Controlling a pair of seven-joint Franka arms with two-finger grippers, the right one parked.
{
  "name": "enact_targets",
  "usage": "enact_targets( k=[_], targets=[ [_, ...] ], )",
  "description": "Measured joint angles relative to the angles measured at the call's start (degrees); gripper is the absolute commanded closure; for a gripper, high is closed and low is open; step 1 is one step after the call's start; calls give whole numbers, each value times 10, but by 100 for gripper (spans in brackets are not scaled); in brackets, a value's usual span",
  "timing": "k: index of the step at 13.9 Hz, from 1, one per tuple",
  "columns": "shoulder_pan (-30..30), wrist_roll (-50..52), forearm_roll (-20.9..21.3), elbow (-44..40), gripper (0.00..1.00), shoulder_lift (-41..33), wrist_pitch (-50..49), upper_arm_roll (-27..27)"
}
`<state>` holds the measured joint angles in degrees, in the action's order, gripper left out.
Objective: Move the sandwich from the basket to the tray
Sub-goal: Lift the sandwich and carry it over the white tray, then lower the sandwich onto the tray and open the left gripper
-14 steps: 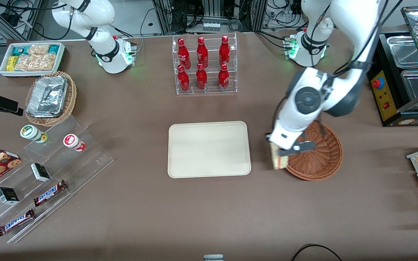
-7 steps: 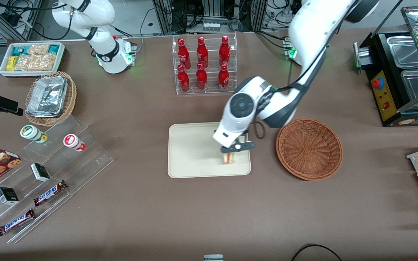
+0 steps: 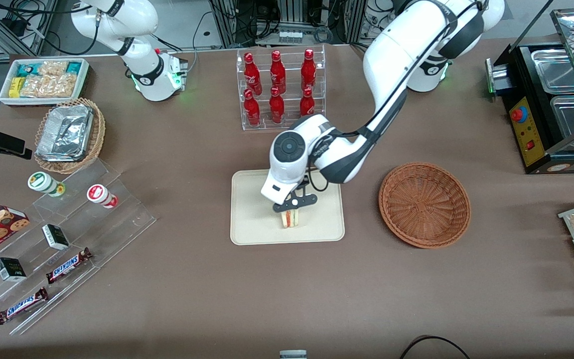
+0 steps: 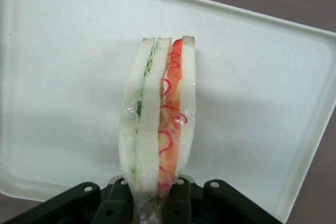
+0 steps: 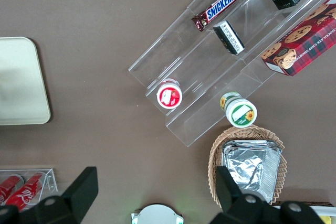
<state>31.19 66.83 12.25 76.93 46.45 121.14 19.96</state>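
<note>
gripper (image 3: 294,204): matt black plastic, over tray | sandwich (image 4: 159,114): glossy clear film | tray (image 3: 252,209): smooth matt plastic | basket (image 3: 424,204): rough woven wicker

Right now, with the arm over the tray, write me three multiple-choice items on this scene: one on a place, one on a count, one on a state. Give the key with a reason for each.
1. Where is the sandwich?
A. In the basket
B. Over the tray, in the gripper
C. On the bare table

2. How many red bottles stand in the clear rack?
A. Four
B. Six
C. Eight

3. What is the state of the basket?
A. Empty
B. Holding a sandwich
C. Tipped on its side

Key:
1 B: the gripper holds the sandwich over the tray, and the left wrist view shows the tray under it.
2 B: the red bottles stand in two rows of three.
3 A: only bare wicker shows inside the basket, which sits flat on the table.

The jaws are shut on the sandwich.
</note>
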Motion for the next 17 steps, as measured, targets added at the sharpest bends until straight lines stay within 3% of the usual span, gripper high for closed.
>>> enact_targets(
  k=[8,9,10,11,17],
  targets=[
    [25,36,24,-8,100,22,12,-1],
    [28,39,26,-8,78,25,12,-1],
    [29,40,26,-8,49,26,12,-2],
    [30,41,27,-8,0,28,12,-2],
    [30,41,32,-21,0,28,12,-5]
  ],
)
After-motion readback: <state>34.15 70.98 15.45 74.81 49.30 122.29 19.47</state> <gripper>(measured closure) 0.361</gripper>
